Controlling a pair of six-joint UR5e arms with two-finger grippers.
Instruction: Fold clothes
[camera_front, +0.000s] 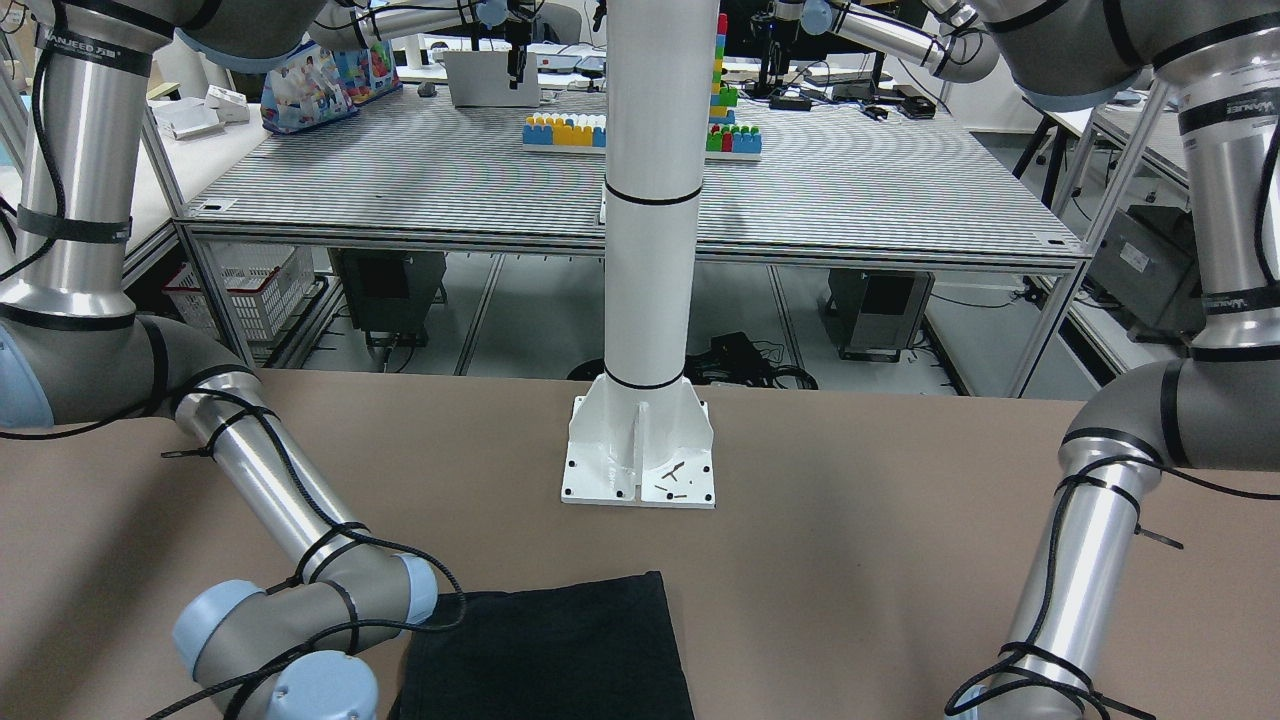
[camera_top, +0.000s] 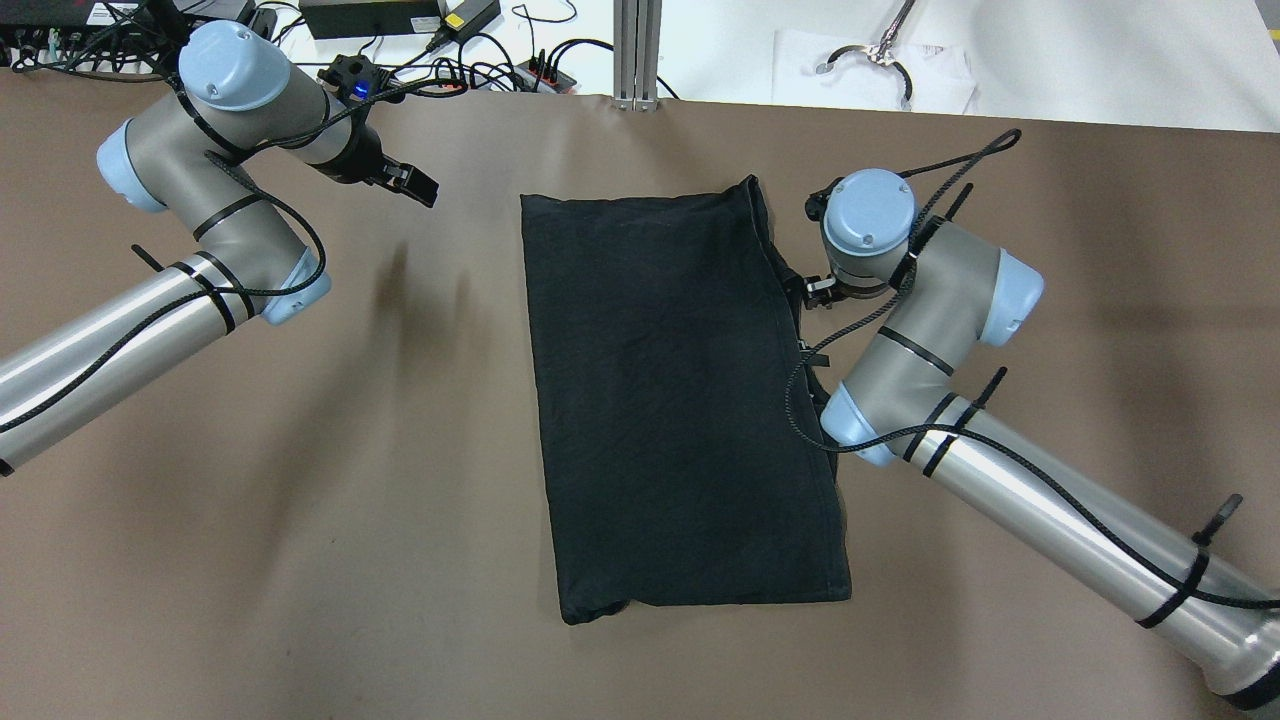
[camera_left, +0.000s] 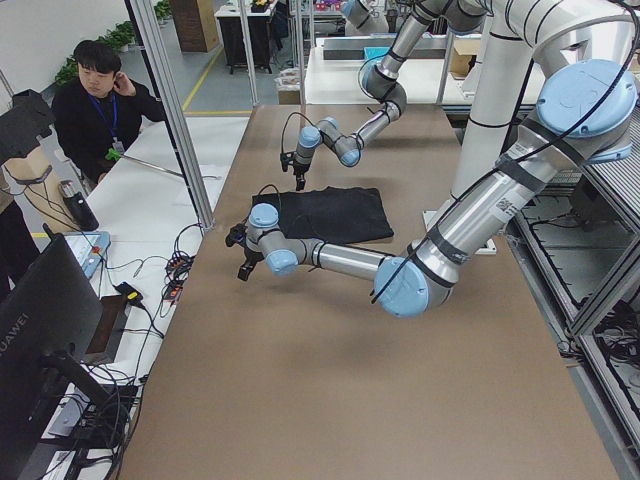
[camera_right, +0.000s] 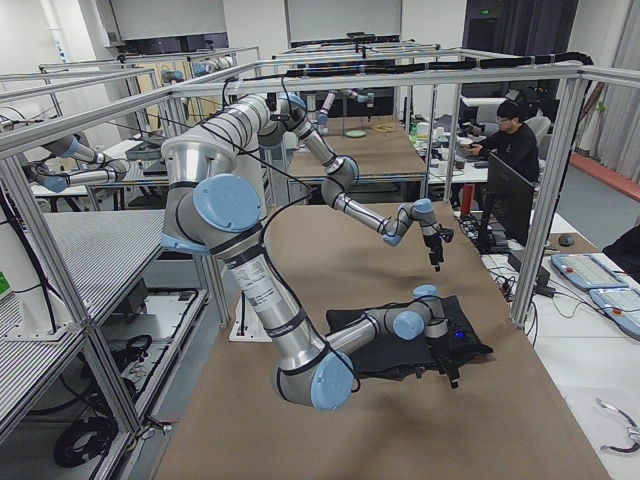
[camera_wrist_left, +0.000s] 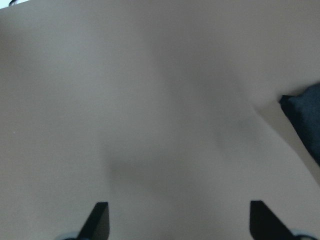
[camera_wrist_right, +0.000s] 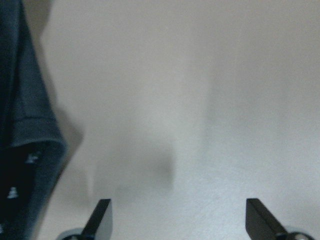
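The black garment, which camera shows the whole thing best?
Overhead exterior: the whole black garment shows, nearly every edge visible. Front-facing cuts it off at the frame; side views show it small; wrist cameras catch only edges.

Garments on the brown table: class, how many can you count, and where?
1. The black garment lies flat at the middle of the table; another piece hidden beneath it cannot be ruled out.

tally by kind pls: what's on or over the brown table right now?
Black garment: 1
Grippers: 2, the left gripper and the right gripper, both open and empty
White post base: 1
Total: 4
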